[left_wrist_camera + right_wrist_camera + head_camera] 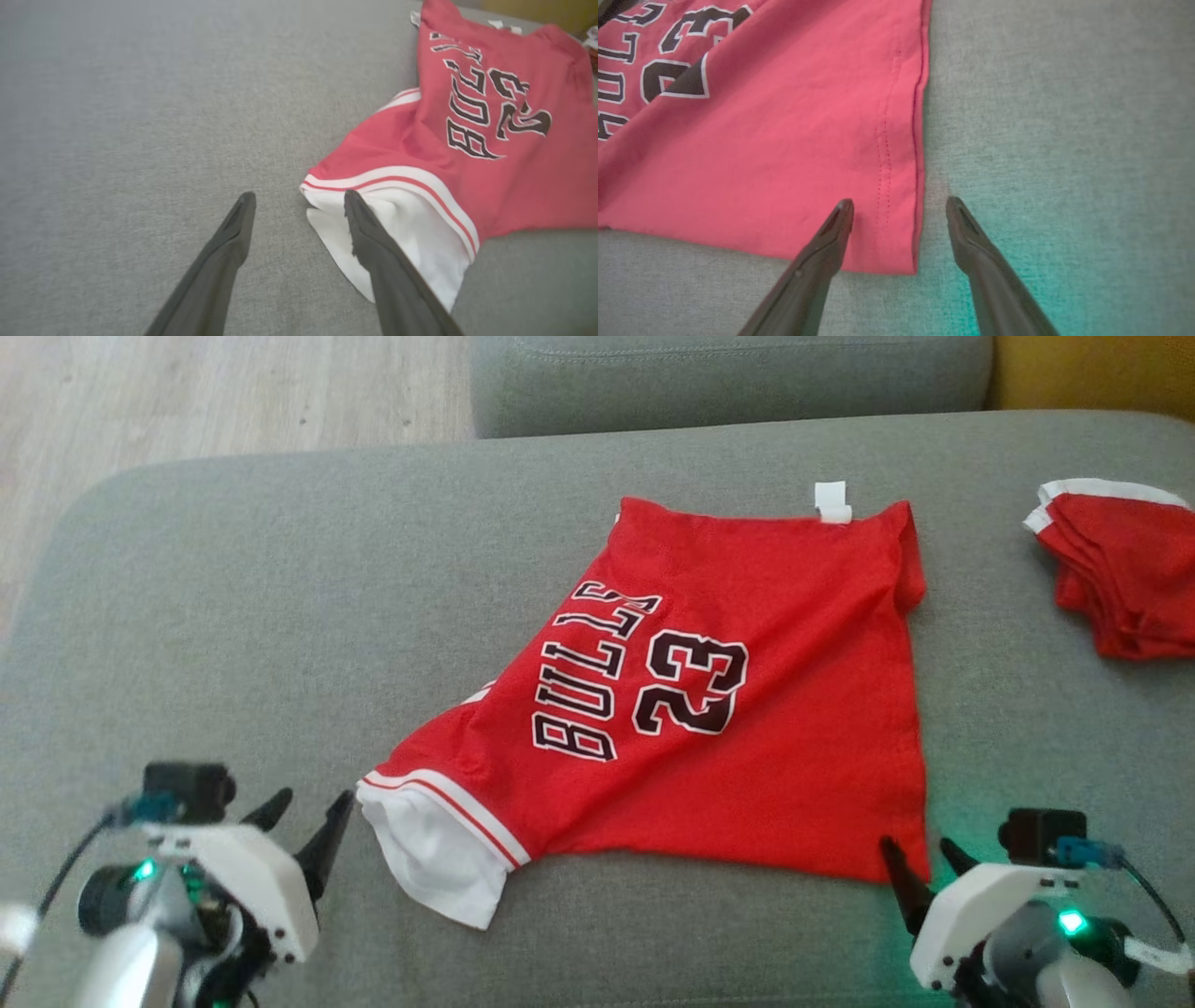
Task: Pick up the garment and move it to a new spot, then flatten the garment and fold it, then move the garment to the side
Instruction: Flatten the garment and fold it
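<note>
Red jersey near front edge of cushion, my left gripper spread beside its white sleeve, my right gripper spread astride its corner.

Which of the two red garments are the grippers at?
The spread jersey, printed BULLS 23; the other red garment lies bunched at the far right.

Red jersey is laid mostly flat mid-cushion on the grey sofa, print side up: black "BULLS 23", outlined white, seen sideways. White sleeve with red-striped trim is bunched at the near-left corner. White tag is seen at the far edge. Far-right corner is slightly folded over.
</note>
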You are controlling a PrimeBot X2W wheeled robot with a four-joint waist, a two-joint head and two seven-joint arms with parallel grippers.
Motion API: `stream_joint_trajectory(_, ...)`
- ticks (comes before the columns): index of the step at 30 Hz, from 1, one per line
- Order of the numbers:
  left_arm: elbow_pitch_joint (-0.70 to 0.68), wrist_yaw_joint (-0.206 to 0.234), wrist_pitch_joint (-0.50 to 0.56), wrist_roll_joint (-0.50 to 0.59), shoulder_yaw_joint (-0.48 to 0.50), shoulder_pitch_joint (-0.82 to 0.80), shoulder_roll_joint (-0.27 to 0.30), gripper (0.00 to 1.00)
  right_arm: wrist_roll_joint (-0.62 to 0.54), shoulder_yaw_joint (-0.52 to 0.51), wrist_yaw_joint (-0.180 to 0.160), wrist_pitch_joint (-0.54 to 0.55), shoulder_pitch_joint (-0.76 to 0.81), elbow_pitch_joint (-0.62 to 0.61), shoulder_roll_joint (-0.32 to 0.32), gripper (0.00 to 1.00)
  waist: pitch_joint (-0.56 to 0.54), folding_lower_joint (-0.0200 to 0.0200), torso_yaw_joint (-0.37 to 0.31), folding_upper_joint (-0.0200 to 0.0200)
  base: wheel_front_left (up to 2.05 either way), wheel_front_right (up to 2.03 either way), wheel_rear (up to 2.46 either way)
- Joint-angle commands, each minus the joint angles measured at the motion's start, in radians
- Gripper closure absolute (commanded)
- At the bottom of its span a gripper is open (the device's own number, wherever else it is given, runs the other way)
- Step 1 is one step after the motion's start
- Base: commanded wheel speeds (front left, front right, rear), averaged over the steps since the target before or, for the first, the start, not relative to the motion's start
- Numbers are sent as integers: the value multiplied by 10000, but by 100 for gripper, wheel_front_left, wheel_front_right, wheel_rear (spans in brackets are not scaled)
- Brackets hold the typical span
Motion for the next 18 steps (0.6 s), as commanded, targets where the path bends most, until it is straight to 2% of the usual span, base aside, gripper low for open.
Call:
stream_joint_trajectory(1, -206, -91, 828, -346, 59, -898, 625, 0, 109, 212, -7, 112, -535, -172, 21, 0, 90, 0, 38, 0, 0, 0, 0)
stream_joint_trajectory(5, 71, -152, 2459, -1563, -860, -1748, 1323, 0, 247, 423, -7, 526, -829, 174, 121, 0, 231, 0, -1, 0, 0, 0, 0)
stream_joint_trajectory(9, 347, -157, 3246, -2768, -2190, -2481, 2259, 0, 449, 777, -7, 684, -1152, 408, 175, 0, 400, 0, -182, 0, 0, 0, 0)
stream_joint_trajectory(12, 652, -158, 3346, -3418, -3038, -2971, 2828, 0, 591, 1024, -7, 663, -1368, 584, 199, 0, 493, 0, -343, 0, 0, 0, 0)
stream_joint_trajectory(18, 1075, -159, 3208, -4187, -4303, -3750, 3371, 0, 762, 1248, -7, 506, -1609, 889, 217, 0, 612, 0, -500, 0, 0, 0, 0)
